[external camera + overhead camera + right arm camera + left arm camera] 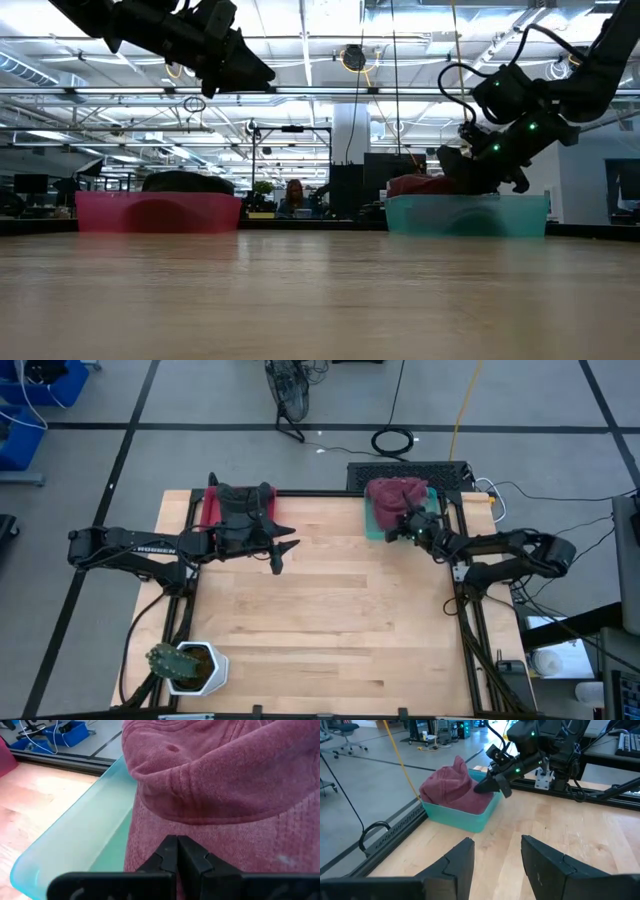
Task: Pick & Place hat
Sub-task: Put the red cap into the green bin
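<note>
Red hat (393, 497) sits in teal bin (373, 528) at table's 1 o'clock, right gripper (408, 532) touching its 5 o'clock edge, jaws pinched shut, probably on fabric; left gripper (277, 554) half-open, empty, well apart.
</note>
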Action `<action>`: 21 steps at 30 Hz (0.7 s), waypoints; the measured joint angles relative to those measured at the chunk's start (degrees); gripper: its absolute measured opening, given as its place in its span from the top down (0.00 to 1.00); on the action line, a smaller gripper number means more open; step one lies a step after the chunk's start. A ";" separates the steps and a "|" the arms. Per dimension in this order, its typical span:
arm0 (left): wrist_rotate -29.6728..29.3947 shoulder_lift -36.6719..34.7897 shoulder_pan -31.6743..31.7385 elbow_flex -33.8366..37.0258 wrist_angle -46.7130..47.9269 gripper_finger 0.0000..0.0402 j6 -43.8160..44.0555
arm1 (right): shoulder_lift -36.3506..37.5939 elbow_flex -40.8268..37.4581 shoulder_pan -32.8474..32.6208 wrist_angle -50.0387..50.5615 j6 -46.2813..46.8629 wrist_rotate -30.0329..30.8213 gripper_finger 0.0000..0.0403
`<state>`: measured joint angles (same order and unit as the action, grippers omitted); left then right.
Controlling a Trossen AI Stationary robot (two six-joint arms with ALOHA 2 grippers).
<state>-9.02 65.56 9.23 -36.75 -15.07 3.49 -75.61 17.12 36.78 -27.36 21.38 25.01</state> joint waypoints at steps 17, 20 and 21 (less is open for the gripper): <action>0.02 0.00 0.00 0.00 0.44 0.59 0.28 | -0.15 -4.35 1.75 -1.72 2.33 -0.90 1.00; 0.04 0.00 0.00 0.00 0.46 0.59 0.28 | -0.22 -5.66 1.79 -6.27 0.73 -2.42 1.00; 0.04 0.00 -0.01 0.00 0.44 0.59 0.28 | -0.22 -5.90 1.79 -7.77 0.59 -2.88 1.00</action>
<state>-8.97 65.56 9.23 -36.75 -14.63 3.77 -75.83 11.22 38.57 -35.14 21.97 22.13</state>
